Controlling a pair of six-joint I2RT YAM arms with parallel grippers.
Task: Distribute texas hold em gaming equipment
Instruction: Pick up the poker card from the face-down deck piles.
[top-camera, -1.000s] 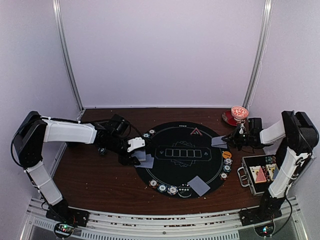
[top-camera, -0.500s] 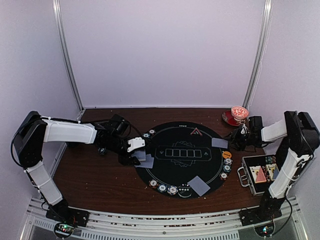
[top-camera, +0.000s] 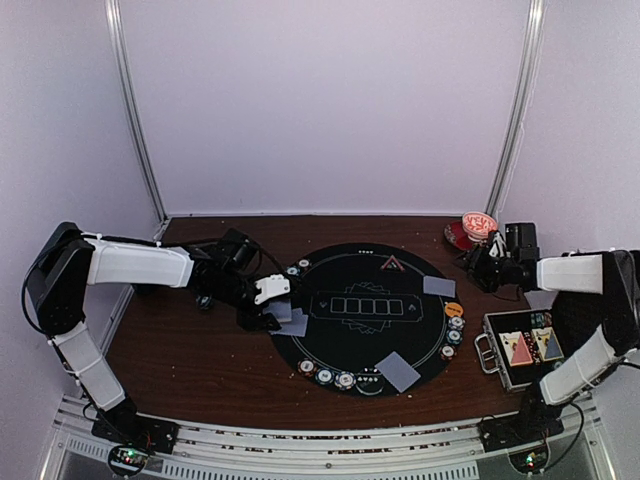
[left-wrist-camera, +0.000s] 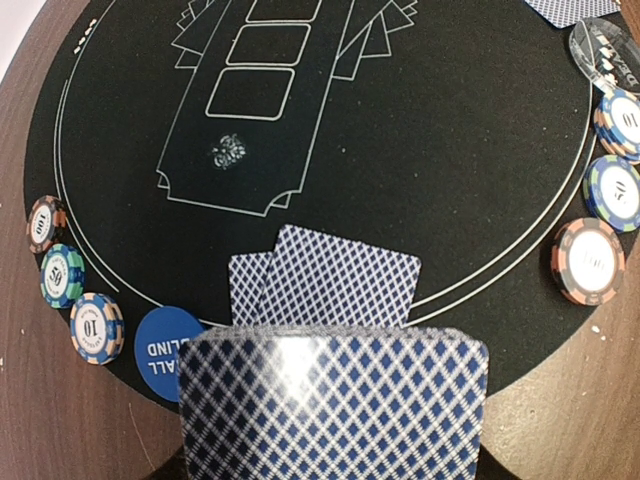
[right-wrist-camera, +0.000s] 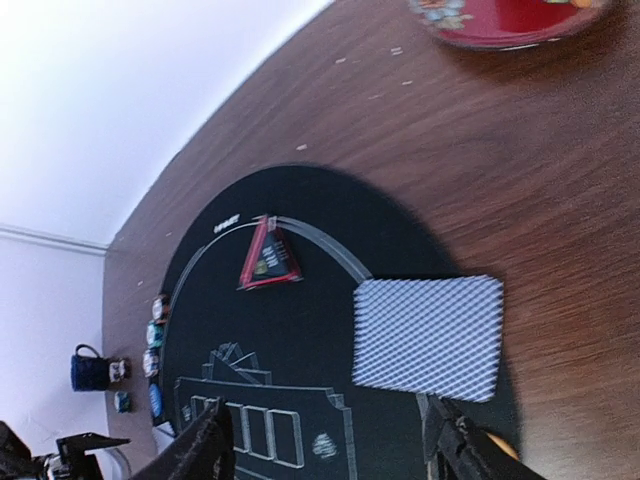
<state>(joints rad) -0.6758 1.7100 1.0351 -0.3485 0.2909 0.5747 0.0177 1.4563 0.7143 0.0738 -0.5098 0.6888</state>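
A round black poker mat (top-camera: 345, 262) lies mid-table. My left gripper (top-camera: 262, 318) is at its left edge, shut on a deck of blue-backed playing cards (left-wrist-camera: 333, 405) that hides its fingers. Two dealt cards (left-wrist-camera: 330, 285) lie overlapped just beyond the deck. A blue disc (left-wrist-camera: 165, 345) and striped chips (left-wrist-camera: 97, 327) sit to their left, with more chips (left-wrist-camera: 589, 260) on the right. My right gripper (top-camera: 480, 268) hovers open and empty off the mat's right edge. Ahead of it a single card (right-wrist-camera: 428, 336) lies flat on the mat's rim, near the red triangle marker (right-wrist-camera: 268, 256).
A red-patterned cup and saucer (top-camera: 476, 228) stand just behind the right gripper. An open metal case (top-camera: 520, 348) lies at the front right. More cards (top-camera: 398, 371) and chips (top-camera: 325, 376) line the mat's near edge, and an orange disc (top-camera: 453, 309) sits at its right.
My right gripper opened, let go of the card on the mat's right rim and drew back to the right. The left arm with the deck has not moved.
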